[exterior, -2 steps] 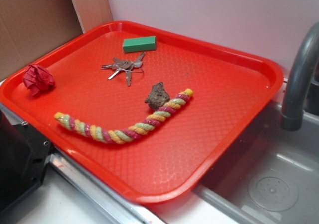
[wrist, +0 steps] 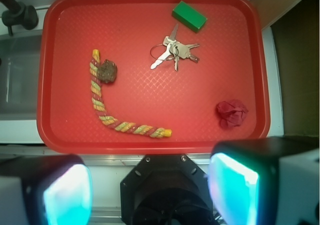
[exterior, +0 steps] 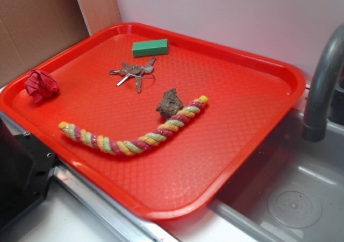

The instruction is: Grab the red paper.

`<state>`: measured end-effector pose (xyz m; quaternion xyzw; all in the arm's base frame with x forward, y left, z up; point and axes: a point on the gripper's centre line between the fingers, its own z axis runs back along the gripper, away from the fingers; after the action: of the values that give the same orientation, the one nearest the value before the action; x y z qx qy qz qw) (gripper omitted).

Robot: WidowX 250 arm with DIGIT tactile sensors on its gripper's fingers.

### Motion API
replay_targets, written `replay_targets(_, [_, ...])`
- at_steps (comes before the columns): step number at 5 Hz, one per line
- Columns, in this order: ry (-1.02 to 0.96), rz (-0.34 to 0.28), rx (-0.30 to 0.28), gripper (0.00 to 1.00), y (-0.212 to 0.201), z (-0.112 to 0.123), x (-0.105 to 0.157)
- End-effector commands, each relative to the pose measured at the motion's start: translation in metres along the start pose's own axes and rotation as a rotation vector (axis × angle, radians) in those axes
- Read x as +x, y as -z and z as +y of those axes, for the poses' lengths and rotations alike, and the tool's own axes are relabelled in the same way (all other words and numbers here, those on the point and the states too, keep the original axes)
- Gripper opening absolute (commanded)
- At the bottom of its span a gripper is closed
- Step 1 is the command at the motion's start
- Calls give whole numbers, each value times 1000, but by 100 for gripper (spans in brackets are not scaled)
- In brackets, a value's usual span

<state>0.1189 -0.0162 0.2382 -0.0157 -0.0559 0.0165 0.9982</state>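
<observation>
In the wrist view the gripper [wrist: 150, 192] fills the bottom edge, fingers spread apart, holding nothing. Beyond it, the red paper [wrist: 231, 113] lies at the tray's [wrist: 150, 144] lower right, unobstructed. Further off lie a twisted rope [wrist: 100, 106], a brown lump [wrist: 107, 71], keys [wrist: 172, 51], and a green block [wrist: 189, 16]

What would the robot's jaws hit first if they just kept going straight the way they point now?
Probably the black robot base and pale counter edge right below the gripper, not the red paper, which lies farther ahead to the right on the tray. Depth is hard to judge here.
</observation>
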Motion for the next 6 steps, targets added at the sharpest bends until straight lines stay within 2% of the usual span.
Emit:
replay_targets(1, [-432, -2, 153, 100, 47, 76, -5])
replay_targets(2, [-591, -13, 218, 100, 78, 108, -12])
replay_targets(3, [-611, -65, 184, 100, 115, 127, -7])
replay_targets(4, [-583, -43, 200, 100, 153, 138, -8])
replay_targets(5, [-583, -8, 185, 100, 188, 136, -2])
replay_targets(6, [-595, -23, 191, 100, 202, 137, 1])
